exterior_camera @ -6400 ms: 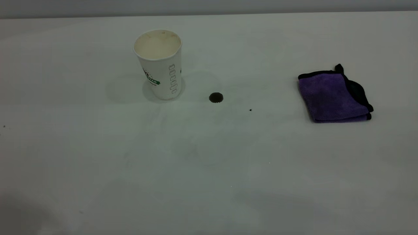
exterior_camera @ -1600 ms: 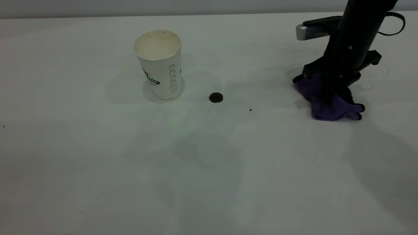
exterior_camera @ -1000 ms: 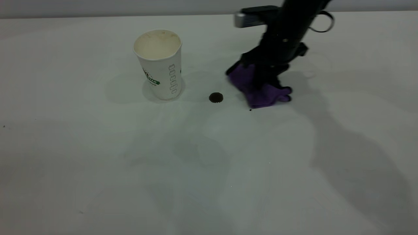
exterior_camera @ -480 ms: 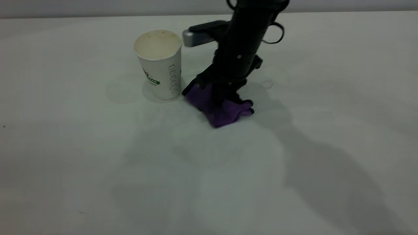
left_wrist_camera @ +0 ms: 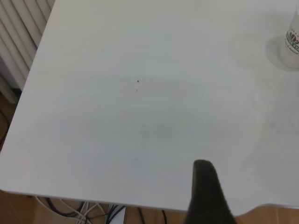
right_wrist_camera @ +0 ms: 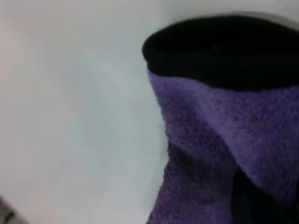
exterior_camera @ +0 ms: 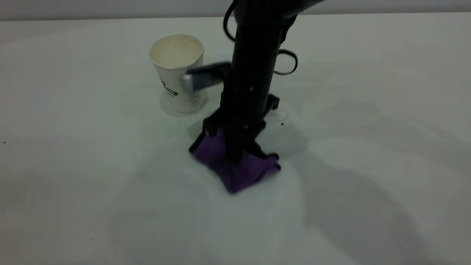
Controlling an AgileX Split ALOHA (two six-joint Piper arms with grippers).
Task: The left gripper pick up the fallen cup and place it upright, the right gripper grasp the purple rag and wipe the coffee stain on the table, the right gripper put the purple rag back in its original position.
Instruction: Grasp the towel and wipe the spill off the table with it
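Observation:
The cup (exterior_camera: 178, 70) stands upright on the table (exterior_camera: 73, 165), left of centre at the back; its base also shows in the left wrist view (left_wrist_camera: 293, 39). My right gripper (exterior_camera: 235, 152) points straight down in front of and right of the cup, shut on the purple rag (exterior_camera: 235, 167), which is bunched and pressed onto the table. The right half of the right wrist view is filled by the purple rag (right_wrist_camera: 224, 140) with its black edging. The coffee stain is hidden. My left gripper (left_wrist_camera: 205, 191) is outside the exterior view, near the table's edge.
A tiny black speck (exterior_camera: 282, 124) lies just right of the right arm. The arm's silver-grey block (exterior_camera: 200, 81) overlaps the cup in the exterior view. Past the table edge are cables (left_wrist_camera: 84, 212) on a brown floor.
The right gripper dragged the rag from the table's right side leftward over the stain, then toward the front. The stain seen earlier no longer shows. The cup stayed put.

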